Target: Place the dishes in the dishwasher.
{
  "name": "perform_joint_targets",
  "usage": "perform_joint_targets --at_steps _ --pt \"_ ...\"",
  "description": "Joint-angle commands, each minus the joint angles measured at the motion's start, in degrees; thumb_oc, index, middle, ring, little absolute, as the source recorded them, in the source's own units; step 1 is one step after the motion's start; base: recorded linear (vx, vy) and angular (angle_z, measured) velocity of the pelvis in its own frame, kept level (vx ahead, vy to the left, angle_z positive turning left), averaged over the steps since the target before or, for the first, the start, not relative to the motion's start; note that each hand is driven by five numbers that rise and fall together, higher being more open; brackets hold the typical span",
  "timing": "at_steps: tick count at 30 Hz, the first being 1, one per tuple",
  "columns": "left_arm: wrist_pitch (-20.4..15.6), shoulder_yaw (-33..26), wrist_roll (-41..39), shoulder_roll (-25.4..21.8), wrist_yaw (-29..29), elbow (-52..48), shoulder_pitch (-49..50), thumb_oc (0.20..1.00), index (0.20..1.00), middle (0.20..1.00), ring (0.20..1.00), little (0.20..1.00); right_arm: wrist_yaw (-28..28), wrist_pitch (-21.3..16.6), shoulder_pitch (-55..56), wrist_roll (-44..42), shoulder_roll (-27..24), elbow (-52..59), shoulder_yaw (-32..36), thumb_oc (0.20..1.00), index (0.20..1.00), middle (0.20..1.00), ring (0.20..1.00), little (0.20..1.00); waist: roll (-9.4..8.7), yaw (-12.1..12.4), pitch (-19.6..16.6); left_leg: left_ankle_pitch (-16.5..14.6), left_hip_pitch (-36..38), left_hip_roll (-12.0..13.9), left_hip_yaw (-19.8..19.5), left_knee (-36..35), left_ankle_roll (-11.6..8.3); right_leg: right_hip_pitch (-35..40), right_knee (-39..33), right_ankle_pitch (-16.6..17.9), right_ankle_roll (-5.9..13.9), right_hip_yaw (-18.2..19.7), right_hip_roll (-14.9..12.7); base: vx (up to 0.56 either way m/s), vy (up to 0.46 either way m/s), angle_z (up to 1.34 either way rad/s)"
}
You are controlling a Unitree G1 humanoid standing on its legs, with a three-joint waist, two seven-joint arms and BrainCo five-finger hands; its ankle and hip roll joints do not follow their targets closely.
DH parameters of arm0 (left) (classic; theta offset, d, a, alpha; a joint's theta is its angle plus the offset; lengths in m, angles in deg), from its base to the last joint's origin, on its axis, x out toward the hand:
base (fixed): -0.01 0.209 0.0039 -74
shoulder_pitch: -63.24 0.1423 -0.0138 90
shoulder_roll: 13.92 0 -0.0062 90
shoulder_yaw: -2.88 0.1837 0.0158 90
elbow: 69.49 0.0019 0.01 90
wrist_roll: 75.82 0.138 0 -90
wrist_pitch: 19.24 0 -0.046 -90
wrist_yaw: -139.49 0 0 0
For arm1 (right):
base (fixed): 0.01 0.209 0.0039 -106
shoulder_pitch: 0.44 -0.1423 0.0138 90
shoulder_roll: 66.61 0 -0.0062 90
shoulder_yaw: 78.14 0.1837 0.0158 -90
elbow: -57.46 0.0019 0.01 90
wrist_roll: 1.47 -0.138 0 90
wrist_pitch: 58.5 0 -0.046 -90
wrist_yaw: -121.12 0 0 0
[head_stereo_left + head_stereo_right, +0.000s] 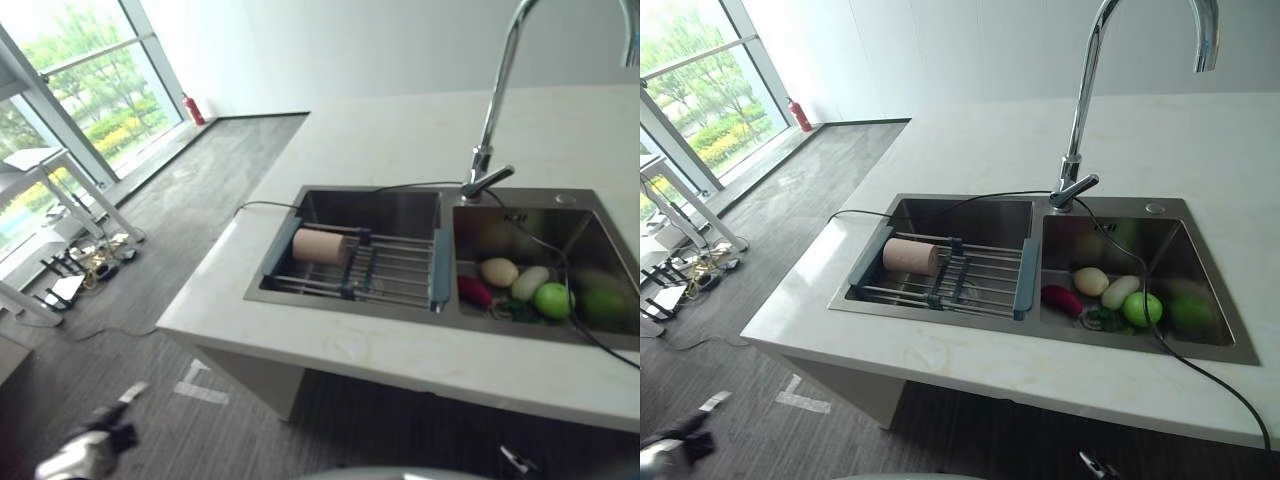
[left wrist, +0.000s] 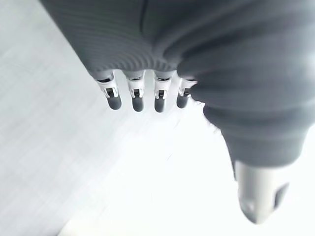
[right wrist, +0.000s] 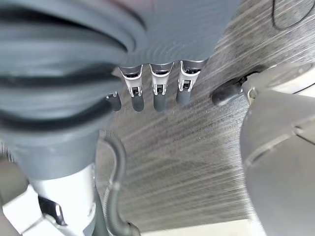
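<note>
Left eye view: white counter (image 1: 400, 350) with a steel double sink (image 1: 440, 300) set in it. Tall chrome faucet (image 1: 1080, 130) stands behind the divider between the two basins.

Left basin: wire drying rack (image 1: 970, 280) with blue-grey end pieces spans it. One beige cup (image 1: 911, 256) lies on its side on the rack, at the end away from the divider. That cup is the sole dish I can spot.

Right basin: produce, bunched near the front wall. Red vegetable (image 1: 1061, 298) closest to the divider, then a pale round one (image 1: 1091, 281), a pale long one (image 1: 1119, 291), and a green apple (image 1: 1142, 308). They sit close together; I can't tell which ones touch.

Black cable (image 1: 1170, 350) runs from the left basin's rim past the faucet base, across the right basin and over the counter's front edge.

Red fire extinguisher (image 1: 193, 110) stands on the floor by the far wall, beside the big window (image 1: 70, 90).

My left hand (image 1: 95, 450) hangs low at the lower left, over the grey floor, well apart from the sink. Left wrist view: fingers (image 2: 137, 96) relaxed in a row, thumb out to the side, holding nothing.

My right hand (image 3: 157, 93) in its wrist view: fingers hang slack and empty over the grey carpet.
</note>
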Motion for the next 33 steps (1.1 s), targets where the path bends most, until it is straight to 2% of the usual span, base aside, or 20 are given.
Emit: perform_joint_targets --at_steps 1,2,3,5,6,8,9,10,12,14,15,17,19,20,22,23,25,27,28,33 --pt "-3.8 -4.2 5.9 -8.1 2.9 3.9 -6.0 1.000 1.000 1.000 1.000 1.000 0.3 -1.3 -4.2 -4.6 2.4 0.2 -0.2 1.000 1.000 1.000 1.000 1.000 -1.99 1.2 2.6 -9.7 0.6 0.7 -1.5 5.5 -1.07 -3.6 3.4 -1.6 3.92 -6.6 -4.3 -0.02 -0.090 0.22" --pt "-4.7 -7.9 9.9 -16.4 2.1 6.6 -8.1 1.000 1.000 1.000 1.000 1.000 0.1 -1.0 -4.2 -5.0 2.3 0.2 -0.4 1.000 1.000 1.000 1.000 1.000 -1.65 1.1 2.4 -9.6 0.6 0.7 -1.5 5.4 -1.21 -3.6 3.4 -1.6 3.99 -6.8 -4.3 -0.01 -0.086 0.22" --pt "-5.2 -9.6 12.5 -20.8 2.3 7.7 -8.9 1.000 1.000 1.000 1.000 1.000 0.0 -0.8 -4.1 -5.3 2.2 0.3 -0.6 1.000 1.000 1.000 1.000 1.000 -1.37 1.0 2.2 -9.5 0.8 0.7 -1.4 5.3 -1.26 -3.5 3.3 -1.5 4.08 -6.9 -4.2 0.00 -0.069 0.19" --pt "-5.0 -10.5 13.6 -22.9 2.4 7.9 -9.2 1.000 1.000 1.000 1.000 1.000 -0.1 -0.7 -4.1 -5.3 2.3 0.2 -0.6 1.000 1.000 1.000 1.000 1.000 -1.31 1.0 2.1 -9.5 0.9 0.8 -1.3 5.2 -1.30 -3.4 3.2 -1.5 4.10 -6.9 -4.2 0.00 -0.030 0.08" --pt "-3.7 -12.6 16.6 -29.3 1.1 8.8 -10.9 1.000 1.000 1.000 1.000 1.000 -0.2 -0.8 -4.0 -4.9 2.4 0.1 -0.7 1.000 1.000 1.000 1.000 1.000 -0.94 0.8 1.8 -9.3 1.1 0.8 -1.0 4.8 -1.42 -3.3 2.9 -1.4 4.19 -6.9 -3.9 0.02 -0.041 0.13" --pt "-3.1 -12.0 21.6 -37.3 -2.6 10.2 -15.7 1.000 1.000 1.000 1.000 1.000 -0.2 -0.9 -4.2 -4.4 2.7 -0.6 -1.2 1.000 1.000 1.000 1.000 1.000 -0.55 0.3 1.3 -9.1 1.3 0.9 -0.6 4.6 -1.68 -3.2 2.7 -1.2 4.35 -6.8 -3.6 0.03 -0.049 0.11" --pt "-4.3 -11.6 22.6 -39.5 -3.3 10.2 -17.0 1.000 1.000 1.000 1.000 1.000 -0.2 -0.9 -4.2 -4.2 2.7 -0.8 -1.4 1.000 1.000 1.000 1.000 1.000 -0.38 0.0 1.1 -9.1 1.4 0.9 -0.4 4.6 -1.74 -3.2 2.6 -1.1 4.38 -6.7 -3.6 0.03 -0.035 0.06" --pt "-5.9 -10.5 22.3 -42.1 -4.3 10.5 -18.8 1.000 1.000 1.000 1.000 1.000 -0.2 -0.9 -4.2 -4.3 2.7 -1.1 -1.7 1.000 1.000 1.000 1.000 1.000 -0.30 -0.2 1.0 -9.1 1.5 1.0 -0.3 4.6 -1.78 -3.2 2.6 -1.2 4.33 -6.4 -3.4 0.00 0.000 0.00" --pt "-11.8 -7.8 20.0 -45.9 -4.5 8.7 -22.8 1.000 1.000 1.000 1.000 1.000 -0.1 -1.1 -4.0 -4.6 2.6 -1.5 -1.9 1.000 1.000 1.000 1.000 1.000 -0.16 -0.7 0.8 -9.1 1.6 1.1 0.1 4.5 -1.87 -3.1 2.4 -1.0 4.44 -6.2 -3.3 0.03 -0.033 -0.03" --pt "-22.6 -1.6 14.9 -49.0 -3.9 5.5 -30.7 1.000 1.000 1.000 1.000 1.000 -0.4 -1.1 -3.8 -4.3 2.3 -2.1 -2.3 1.000 1.000 1.000 1.000 1.000 -0.02 -1.4 0.7 -9.2 1.9 1.1 0.5 4.5 -1.99 -2.9 2.3 -0.9 4.52 -5.9 -3.1 0.05 -0.033 -0.03" --pt "-26.6 2.4 13.5 -49.5 -3.1 1.4 -35.7 1.000 1.000 1.000 1.000 1.000 -0.5 -1.3 -3.7 -3.5 2.1 -2.4 -2.5 1.000 1.000 1.000 1.000 1.000 0.15 -2.1 0.7 -9.2 2.0 1.1 0.8 4.5 -2.03 -2.9 2.3 -0.9 4.50 -5.7 -3.0 0.06 -0.032 -0.02" --pt "-28.5 9.7 15.0 -48.8 -3.5 -6.5 -44.1 1.000 1.000 1.000 1.000 1.000 0.1 -1.3 -3.4 -3.0 2.0 -2.9 -2.1 1.000 1.000 1.000 1.000 1.000 -0.01 -2.2 0.3 -9.5 1.9 1.2 0.9 4.6 -2.20 -3.0 2.3 -1.0 4.44 -5.4 -2.9 0.07 -0.046 -0.05" --pt "-26.5 17.4 13.7 -45.0 -5.3 -16.9 -51.2 1.000 1.000 1.000 1.000 1.000 0.3 -1.3 -2.9 -2.2 2.9 -3.3 -1.6 1.000 1.000 1.000 1.000 1.000 -0.97 -2.0 -0.1 -9.7 2.3 1.2 1.2 4.6 -2.35 -3.0 2.1 -1.1 4.40 -5.0 -2.9 0.10 -0.061 -0.15" --pt "-26.0 18.9 15.1 -42.7 -5.5 -20.2 -52.2 1.000 1.000 1.000 1.000 1.000 0.3 -1.3 -2.6 -2.0 3.5 -3.6 -1.4 1.000 1.000 1.000 1.000 1.000 -1.53 -1.9 -0.2 -9.8 2.4 1.3 1.3 4.6 -2.33 -3.0 2.1 -1.2 4.35 -4.8 -2.9 0.10 -0.062 -0.14" --pt "-25.6 19.4 16.8 -39.5 -6.7 -24.1 -51.6 1.000 1.000 1.000 1.000 1.000 0.1 -1.6 -2.0 -0.7 4.0 -4.2 -0.8 1.000 1.000 1.000 1.000 1.000 -2.16 -2.1 -0.3 -9.7 2.6 1.5 1.5 4.4 -2.35 -3.0 2.0 -1.3 4.34 -4.3 -2.7 0.11 -0.071 -0.19" --pt "-23.2 18.5 19.1 -35.5 -7.7 -29.2 -49.2 1.000 1.000 1.000 1.000 1.000 0.4 -2.1 -1.3 0.1 4.5 -4.3 -0.3 1.000 1.000 1.000 1.000 1.000 -2.60 -2.7 -0.3 -9.7 3.0 1.5 2.0 3.8 -2.37 -3.1 1.5 -0.9 4.65 -3.9 -2.7 0.11 -0.082 -0.32" --pt "-21.3 19.6 23.3 -29.6 -9.5 -33.1 -47.5 1.000 1.000 1.000 1.000 1.000 -0.2 -2.4 -0.5 0.7 5.0 -2.8 -1.4 1.000 1.000 1.000 1.000 1.000 -2.91 -4.0 0.2 -9.4 3.0 1.8 2.6 3.4 -2.18 -3.9 1.6 -0.6 4.81 -3.0 -2.7 0.06 -0.068 -0.15" --pt "-20.5 20.8 25.0 -27.5 -9.8 -34.3 -47.5 1.000 1.000 1.000 1.000 1.000 -0.8 -2.4 -0.1 0.5 5.2 -1.6 -1.9 1.000 1.000 1.000 1.000 1.000 -2.94 -4.6 0.6 -9.4 2.8 1.8 2.7 3.4 -2.15 -4.3 1.9 -0.5 4.87 -2.6 -2.7 0.01 -0.030 -0.07" --pt "-18.4 22.6 27.5 -24.6 -10.3 -36.0 -47.2 1.000 1.000 1.000 1.000 1.000 -1.6 -2.4 0.5 0.3 5.3 0.2 -2.4 1.000 1.000 1.000 1.000 1.000 -2.97 -5.6 1.2 -9.4 2.7 1.7 3.1 3.3 -2.05 -5.0 2.0 -0.4 5.03 -1.9 -2.7 0.01 -0.017 -0.20" --pt "-15.8 26.0 31.5 -20.0 -11.1 -35.5 -44.9 1.000 1.000 1.000 1.000 1.000 -2.8 -1.3 1.7 -3.5 4.6 4.4 -2.2 1.000 1.000 1.000 1.000 1.000 -2.64 -8.0 3.3 -9.5 1.8 1.4 4.2 3.7 -1.90 -6.9 2.3 0.1 5.40 0.4 -2.8 -0.01 0.012 -0.16"
